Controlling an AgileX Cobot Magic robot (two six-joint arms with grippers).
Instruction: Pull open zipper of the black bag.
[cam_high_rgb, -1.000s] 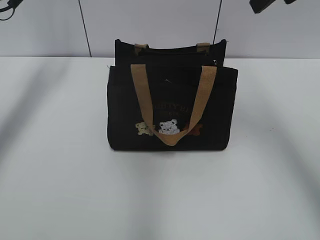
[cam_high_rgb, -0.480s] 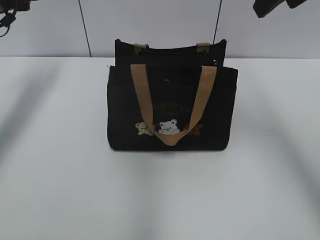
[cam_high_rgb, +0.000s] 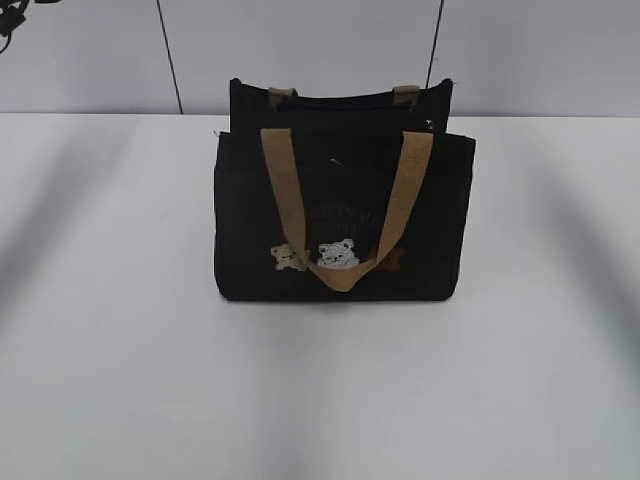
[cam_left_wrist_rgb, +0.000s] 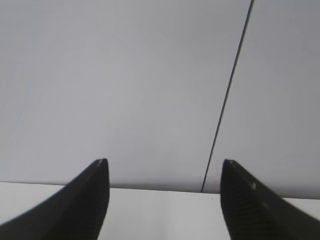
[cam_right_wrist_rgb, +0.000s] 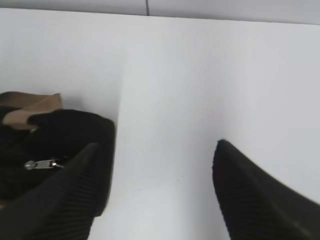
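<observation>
White table (cam_high_rgb: 120, 380) lies bare around the black bag (cam_high_rgb: 250, 220); both end effectors, apparently well above, gape empty.

White tabletop (cam_high_rgb: 120, 380), pale panelled wall (cam_high_rgb: 300, 50) behind, thin dark seams (cam_high_rgb: 170, 60), possibly panel joints
</observation>
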